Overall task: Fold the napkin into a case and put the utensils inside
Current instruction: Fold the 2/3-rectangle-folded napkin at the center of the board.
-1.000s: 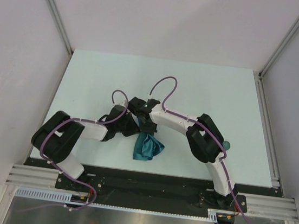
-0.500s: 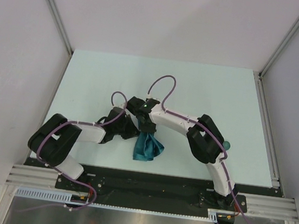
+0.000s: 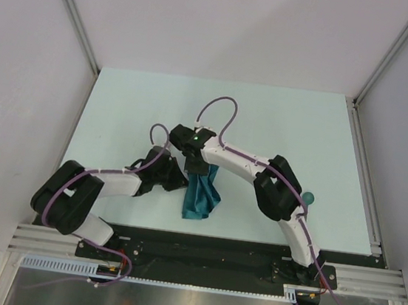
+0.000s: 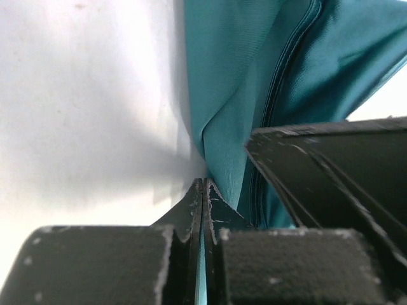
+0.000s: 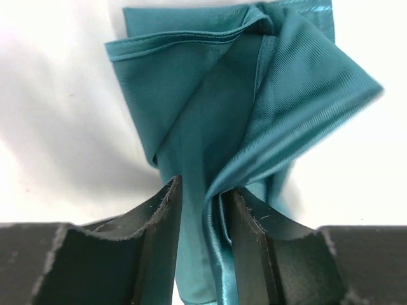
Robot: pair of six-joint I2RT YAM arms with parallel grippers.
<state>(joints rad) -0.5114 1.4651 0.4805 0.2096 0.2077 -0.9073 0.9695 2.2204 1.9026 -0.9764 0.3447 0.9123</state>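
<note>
The teal napkin (image 3: 200, 197) lies crumpled and part folded near the table's front middle. My left gripper (image 3: 177, 182) is at its left edge, shut on a thin fold of the cloth; a teal sliver shows between its closed jaws (image 4: 203, 185). The napkin (image 4: 241, 76) fans out ahead of it. My right gripper (image 3: 198, 172) is over the napkin's far end. Its jaws stand apart (image 5: 203, 190) with a loose twist of the napkin (image 5: 216, 108) hanging between them, against the right finger (image 5: 251, 216). The utensils are out of view. No flat case shape shows.
The pale table (image 3: 282, 125) is bounded by white walls at the back and both sides, with a metal rail (image 3: 364, 180) along its right edge. A small dark-green round thing (image 3: 308, 198) sits by the right arm's elbow. The right gripper's black body (image 4: 331, 178) crowds the left wrist view.
The right gripper has opened and shifted away from me and slightly left, so the cloth it pinched now hangs loose. The napkin looks stretched longer. The left arm has settled lower with its grip unchanged.
</note>
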